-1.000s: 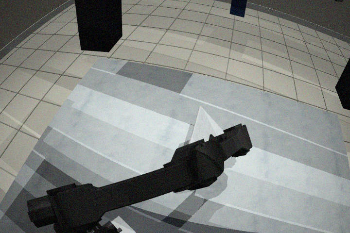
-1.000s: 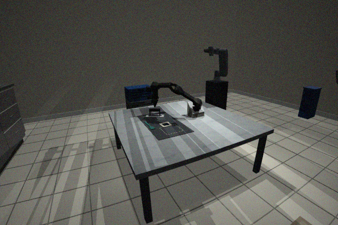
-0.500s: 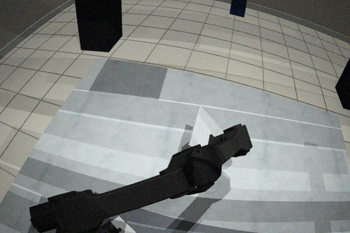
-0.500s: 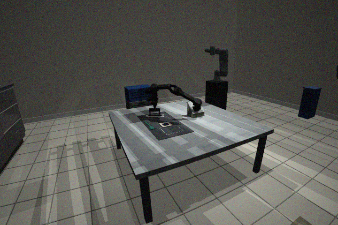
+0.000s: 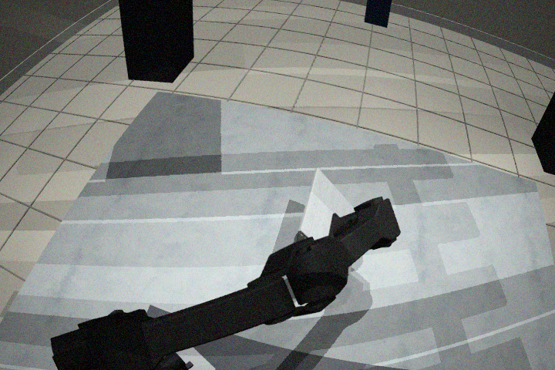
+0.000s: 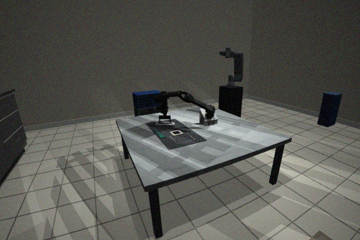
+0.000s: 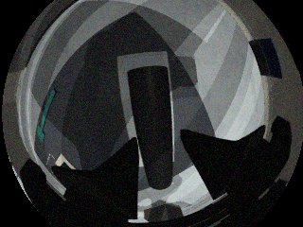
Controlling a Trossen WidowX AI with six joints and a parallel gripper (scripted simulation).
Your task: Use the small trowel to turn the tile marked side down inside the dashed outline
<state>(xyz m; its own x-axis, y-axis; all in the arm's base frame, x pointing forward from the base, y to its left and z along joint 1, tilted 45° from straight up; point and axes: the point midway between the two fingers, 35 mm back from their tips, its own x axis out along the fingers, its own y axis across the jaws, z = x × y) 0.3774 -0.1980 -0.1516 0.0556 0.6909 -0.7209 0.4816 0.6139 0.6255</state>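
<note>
The small trowel (image 6: 169, 123) (image 7: 149, 95) has a pale flat plate and a raised black handle. It lies at the far end of the dark mat (image 6: 169, 144) (image 7: 95, 95). My gripper (image 6: 164, 115) (image 7: 159, 138) points down at the trowel, its open fingers on either side of the handle. In the wrist view a narrow gap shows beside the right finger; contact on the left is unclear. The cream tile (image 6: 176, 132) lies flat, its dark square mark facing up, at the far edge of the dashed outline (image 6: 186, 141). Whether it overlaps that line is unclear.
A green tool (image 6: 159, 135) (image 7: 45, 118) lies on the mat's left side in the exterior view. A pale angular block (image 6: 204, 117) (image 5: 316, 209) stands by my arm's base. The arm hides part of the table in the top view.
</note>
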